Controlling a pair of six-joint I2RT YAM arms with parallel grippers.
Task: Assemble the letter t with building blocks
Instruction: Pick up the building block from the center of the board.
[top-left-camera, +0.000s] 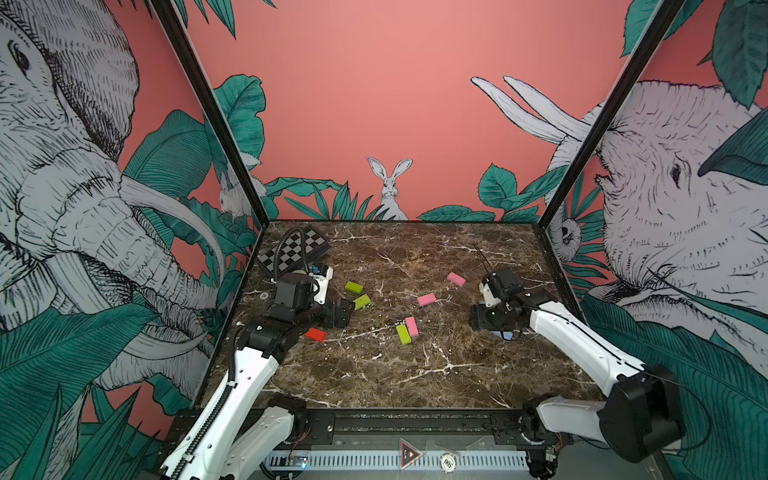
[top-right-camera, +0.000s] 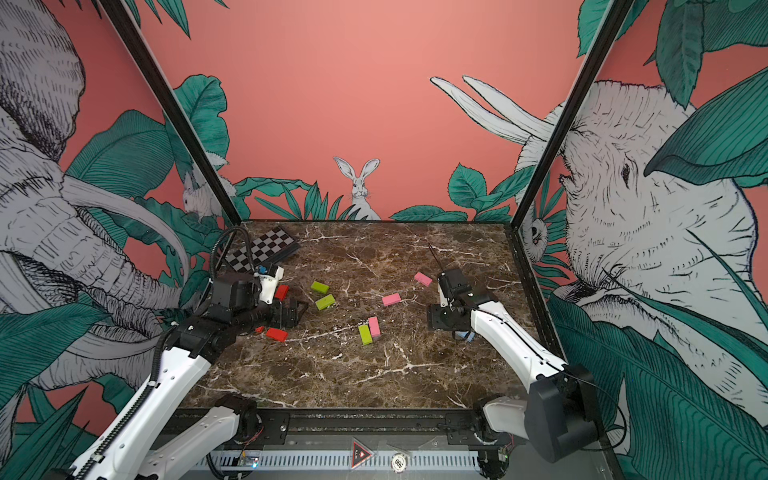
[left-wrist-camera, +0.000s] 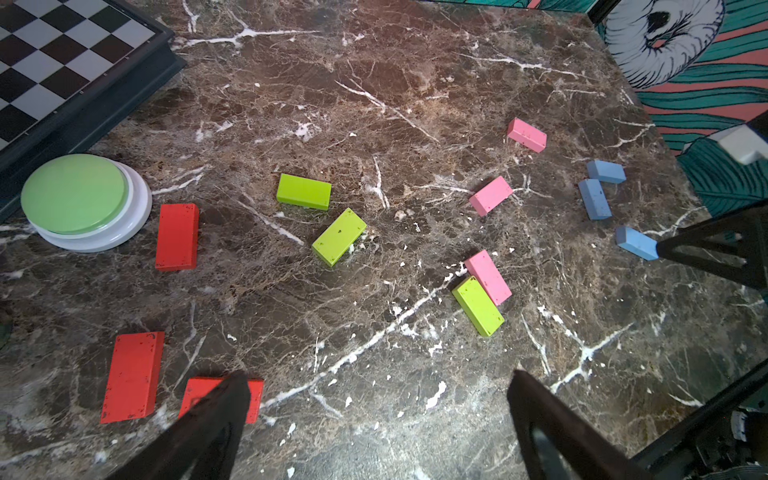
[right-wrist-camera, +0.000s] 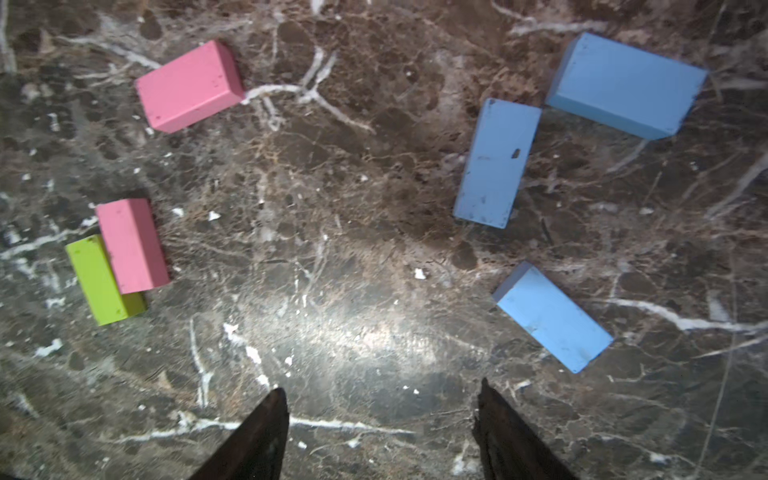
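Observation:
The building blocks lie scattered flat on the marble table (top-left-camera: 374, 374). Three red ones (left-wrist-camera: 177, 237) sit at the left and two lime green ones (top-left-camera: 353, 286) beside my left gripper (left-wrist-camera: 379, 374). That gripper hovers open over bare marble, one finger covering part of a red block (left-wrist-camera: 253, 399). A green block (top-left-camera: 403, 334) and a pink block (top-left-camera: 411, 326) touch mid-table, with two more pink blocks (top-left-camera: 427, 299) behind. Three light blue blocks (right-wrist-camera: 493, 163) lie at the right. My right gripper (right-wrist-camera: 381, 386) hangs low beside the nearest blue block (right-wrist-camera: 552, 316), open with nothing between its fingers.
A black-and-white chequered board (top-left-camera: 299, 249) lies in the far left corner. A round green-topped white button (left-wrist-camera: 75, 193) sits beside it, next to a red block. Printed walls enclose the table on three sides.

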